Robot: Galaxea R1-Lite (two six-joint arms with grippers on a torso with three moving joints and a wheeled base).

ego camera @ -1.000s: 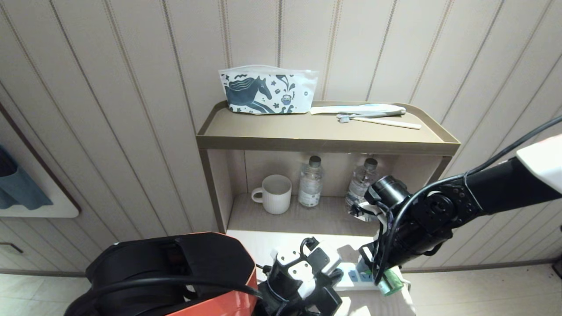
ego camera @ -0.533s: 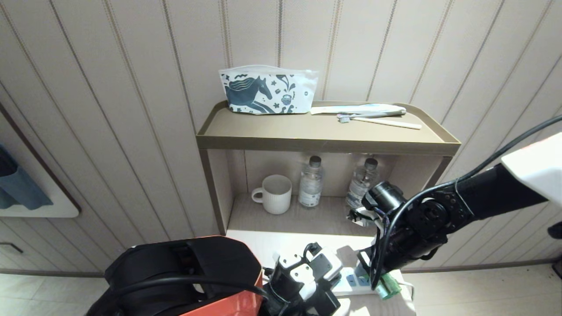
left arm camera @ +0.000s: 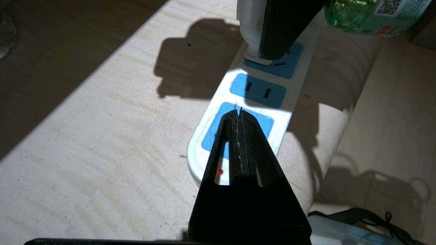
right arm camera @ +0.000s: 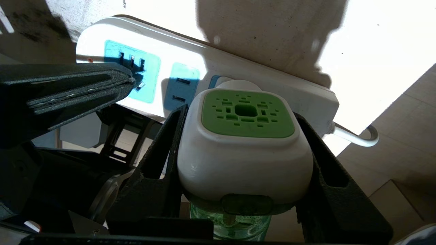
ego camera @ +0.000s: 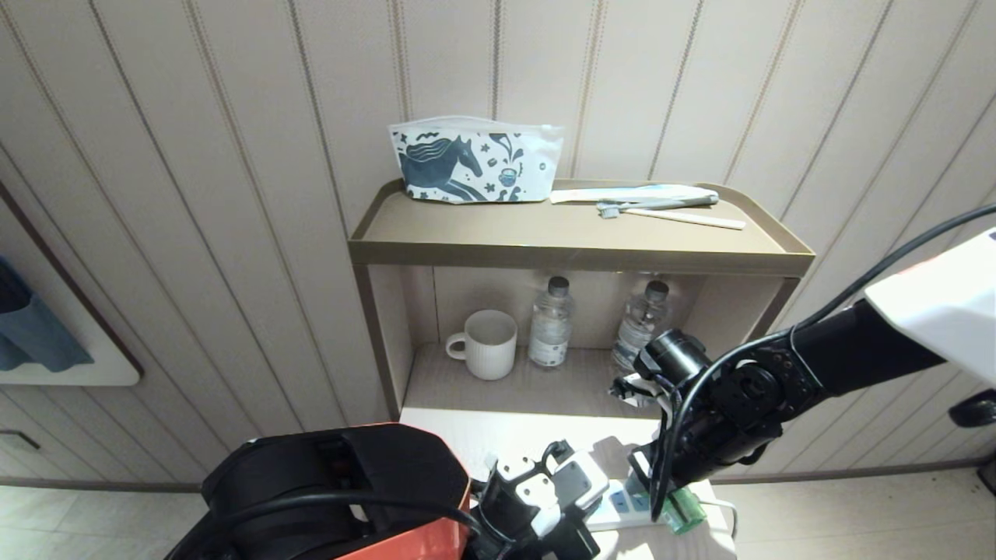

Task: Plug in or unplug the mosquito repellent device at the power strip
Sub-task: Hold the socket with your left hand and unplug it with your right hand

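Observation:
The white power strip (left arm camera: 258, 91) with blue sockets lies along the front edge of a pale ledge (ego camera: 498, 435). My right gripper (right arm camera: 240, 114) is shut on the white head of the mosquito repellent device (right arm camera: 245, 146), one finger on each side. Its green bottle (ego camera: 685, 513) hangs over the ledge edge. The device's back sits against a socket near the strip's cable end, and the prongs are hidden. My left gripper (left arm camera: 239, 114) is shut and empty, its tips over the end socket of the strip (right arm camera: 170, 47).
Behind the ledge stands a brown shelf unit (ego camera: 576, 253) holding a white mug (ego camera: 489, 344) and two clear water bottles (ego camera: 551, 330). A printed pouch (ego camera: 475, 169) and toothbrushes (ego camera: 669, 210) lie on top. The strip's cable (right arm camera: 357, 139) leaves at the right.
The right arm has sunk a little and drawn left with the device still in its grip. The left wrist has moved slightly down over the strip's end.

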